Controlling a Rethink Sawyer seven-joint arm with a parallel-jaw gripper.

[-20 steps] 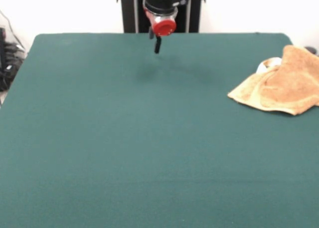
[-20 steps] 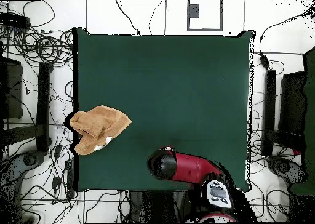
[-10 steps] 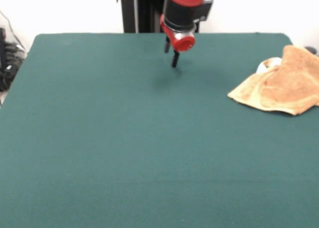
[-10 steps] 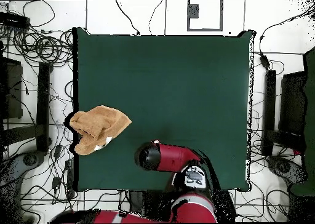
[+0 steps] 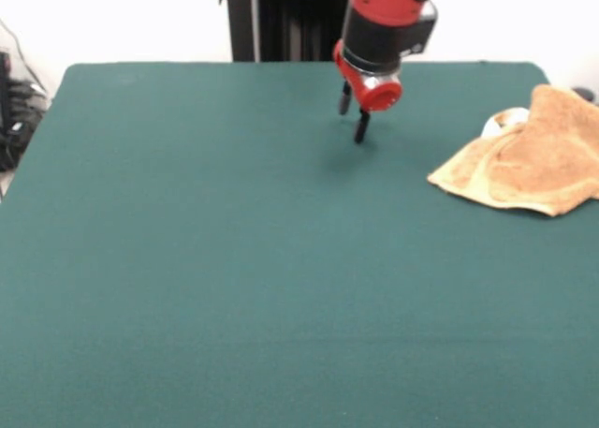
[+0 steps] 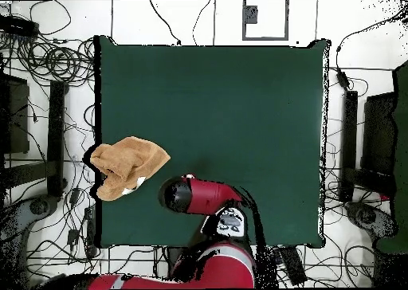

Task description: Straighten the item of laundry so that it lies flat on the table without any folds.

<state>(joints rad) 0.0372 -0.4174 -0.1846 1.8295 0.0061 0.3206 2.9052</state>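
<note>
Green felt table offers wide open surface from 6 to 9 o'clock. The towel lies bunched at the 3 o'clock edge, overhanging it. The gripper hovers near, apart, fingers parted, empty. Cables ring the floor.

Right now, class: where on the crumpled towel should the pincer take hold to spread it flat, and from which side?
Probably the towel's low corner pointing toward the table's middle. It lies thin and flat, on the side facing the pincer, while the rest is bunched at the table's edge. Come from above.
</note>
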